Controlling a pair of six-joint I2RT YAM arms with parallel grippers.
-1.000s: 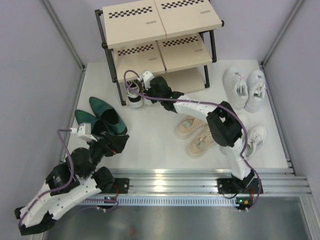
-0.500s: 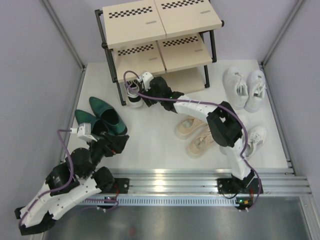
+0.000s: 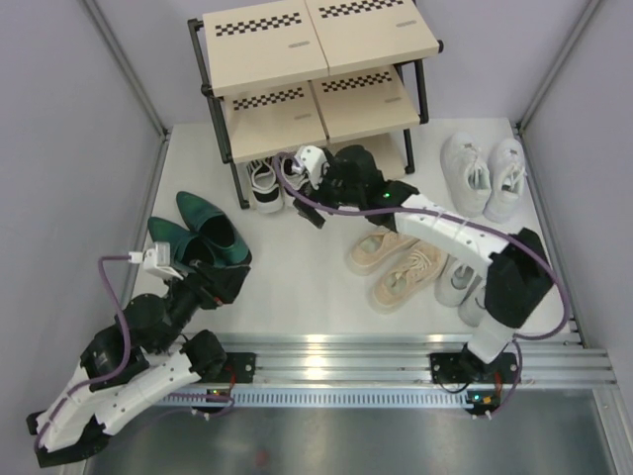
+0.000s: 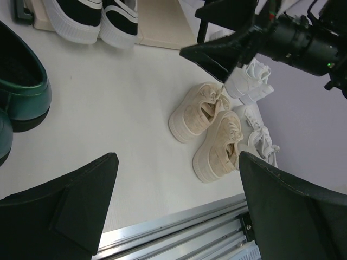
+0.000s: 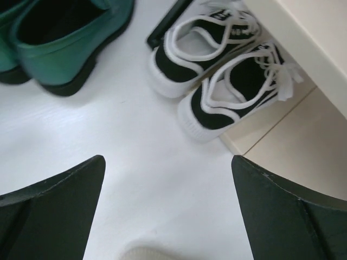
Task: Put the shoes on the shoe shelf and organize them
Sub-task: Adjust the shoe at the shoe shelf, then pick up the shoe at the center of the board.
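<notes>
While left gripper [image 4: 179, 157] and right gripper [image 5: 168, 162] gape empty, black-and-white sneakers [image 5: 238, 81] paired, white-laced, at shoe shelf [image 3: 297, 45] base.

White tabletop [image 3: 297, 287] mid frame, aluminium rail [image 3: 346, 358] along bottom, pale lilac walls [image 3: 59, 148] left and right, grey posts [image 3: 124, 64] upper corners

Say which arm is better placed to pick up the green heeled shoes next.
Left. The open left gripper sits right beside the green heeled shoes, on its own side. The right gripper, also open, is over by the black-and-white sneakers, farther away.
</notes>
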